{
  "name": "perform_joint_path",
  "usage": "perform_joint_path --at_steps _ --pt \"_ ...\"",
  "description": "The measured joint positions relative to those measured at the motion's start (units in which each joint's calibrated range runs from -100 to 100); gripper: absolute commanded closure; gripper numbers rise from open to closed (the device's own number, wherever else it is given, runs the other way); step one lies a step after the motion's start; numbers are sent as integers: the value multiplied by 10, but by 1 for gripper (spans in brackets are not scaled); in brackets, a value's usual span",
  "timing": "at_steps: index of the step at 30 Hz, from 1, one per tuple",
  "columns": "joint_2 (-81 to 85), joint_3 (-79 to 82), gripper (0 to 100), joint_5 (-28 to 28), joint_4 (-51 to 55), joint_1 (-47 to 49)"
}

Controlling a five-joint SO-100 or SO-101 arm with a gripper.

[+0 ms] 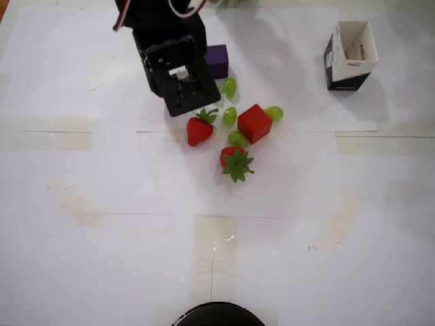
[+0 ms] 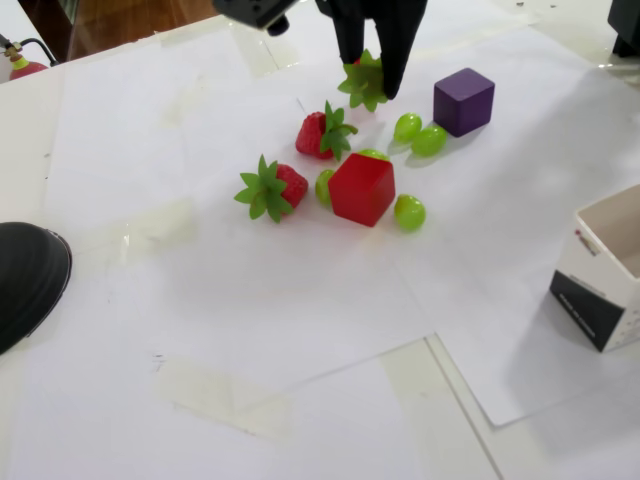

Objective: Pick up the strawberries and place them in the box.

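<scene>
Standing apart from the red cube (image 2: 361, 188), the box (image 2: 612, 275) showed no strawberry inside. Two strawberries (image 2: 273, 189) lay near that cube. Beyond it, the gripper (image 2: 368, 72) pinched a third strawberry (image 2: 364, 80).

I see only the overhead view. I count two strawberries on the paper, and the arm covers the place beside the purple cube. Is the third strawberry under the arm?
Observer: Yes. In the fixed view the third strawberry sits between the fingers of the gripper, left of the purple cube.
Operator: Are the fingers closed on it?
Observer: They seem so. A black finger stands against each side of it, with no gap showing.
Operator: Is it already lifted?
Observer: That I cannot tell. Its green leafy top faces the fixed camera, and little red shows.
</scene>
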State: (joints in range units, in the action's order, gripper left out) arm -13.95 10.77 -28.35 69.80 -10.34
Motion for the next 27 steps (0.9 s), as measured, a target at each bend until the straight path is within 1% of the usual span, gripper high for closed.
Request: perform_joint_path --at_steps 4,8,12,15,18,21,27 --pt "55 -32 89 -1 62 1" --pt "132 -66 89 -16 135 37" --pt "209 -77 89 -49 203 114" --pt "233 -77 89 -75 228 192" --pt "236 -68 89 -99 226 272" --pt "236 -41 89 -118 202 342" --pt "236 -15 89 -139 142 448"
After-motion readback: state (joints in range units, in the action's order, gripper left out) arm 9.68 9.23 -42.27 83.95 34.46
